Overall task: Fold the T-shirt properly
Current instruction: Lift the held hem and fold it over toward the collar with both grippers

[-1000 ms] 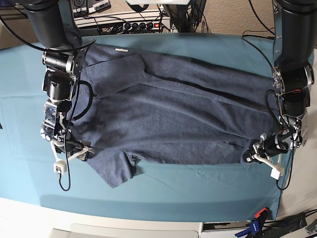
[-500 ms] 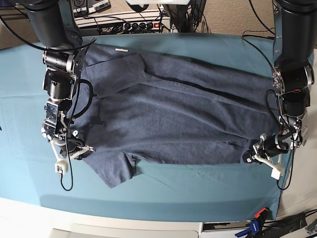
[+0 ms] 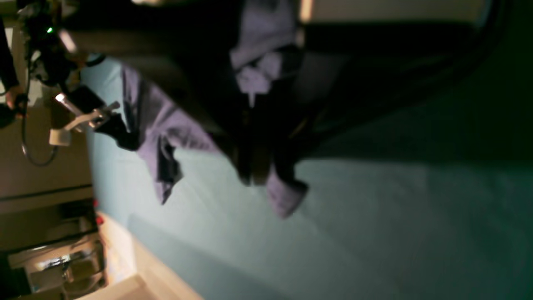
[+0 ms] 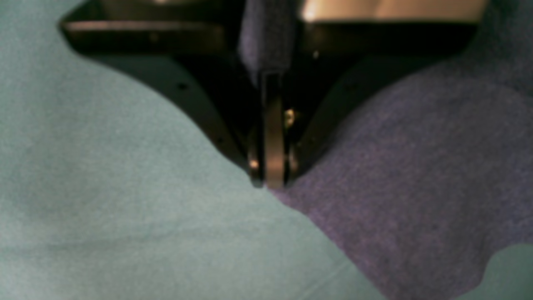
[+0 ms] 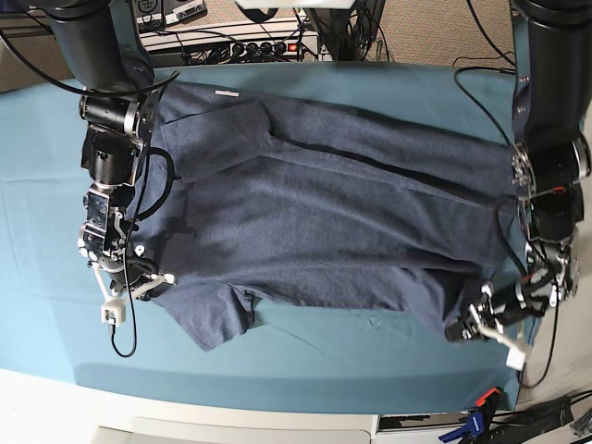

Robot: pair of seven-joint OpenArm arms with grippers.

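Observation:
The navy T-shirt (image 5: pixel 314 213) lies spread across the teal table cloth (image 5: pixel 351 361), with no lettering showing. My right gripper (image 5: pixel 155 282) is at the near-left sleeve. In the right wrist view it (image 4: pixel 268 181) is shut, with T-shirt fabric (image 4: pixel 266 41) pinched between the jaws and the sleeve (image 4: pixel 416 187) beside it. My left gripper (image 5: pixel 460 330) is at the near-right hem corner, shut on the fabric and raised above the cloth. The left wrist view is dark and blurred. There the gripper (image 3: pixel 256 166) holds bunched fabric (image 3: pixel 258 71) and a corner (image 3: pixel 287 200) hangs below.
A power strip and cables (image 5: pixel 259 46) lie behind the table. The table's pale front edge (image 5: pixel 231 430) runs along the bottom. A blue and orange clamp (image 5: pixel 476 416) sits at the front right. A cable loop (image 5: pixel 118 338) hangs by my right gripper.
My left gripper has moved toward the front edge and slightly inward, dragging the hem corner with it. My right gripper has barely moved at the sleeve.

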